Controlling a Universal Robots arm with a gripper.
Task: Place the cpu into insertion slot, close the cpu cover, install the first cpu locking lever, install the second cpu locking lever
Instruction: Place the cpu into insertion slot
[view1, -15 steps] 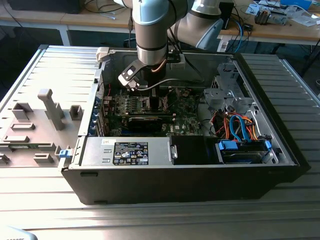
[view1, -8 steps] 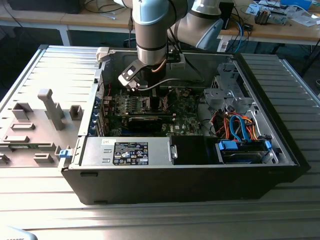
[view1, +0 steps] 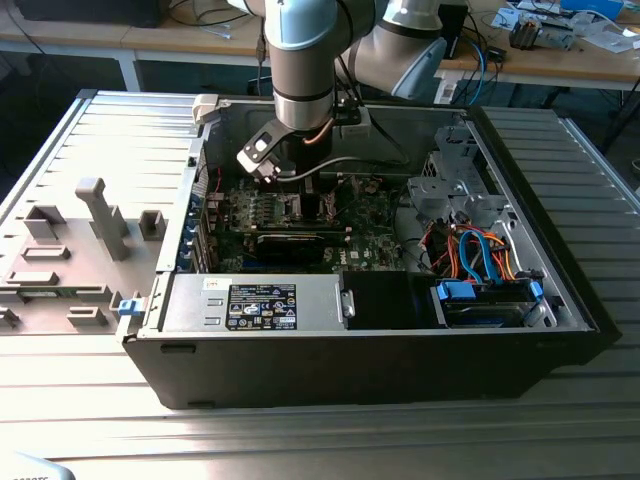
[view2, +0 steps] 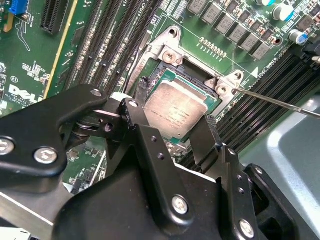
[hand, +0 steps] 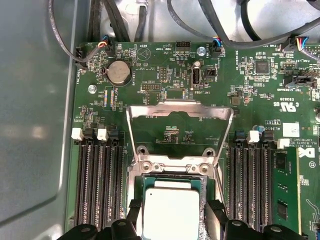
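In both wrist views my gripper is part open around the cpu, a silvery square chip. One black finger is beside one edge and the other finger beside the opposite edge. The cpu sits at the insertion slot, level with or just above its silver rim; I cannot tell if it is seated. The cpu cover stands swung up and open behind the slot. A thin metal lever rod sticks out from one slot corner. In the exterior view the gripper reaches down into the case over the motherboard.
Long black memory slots flank the socket closely on both sides. A black expansion card, the power supply, a drive cage with blue and orange cables and the case walls hem in the board.
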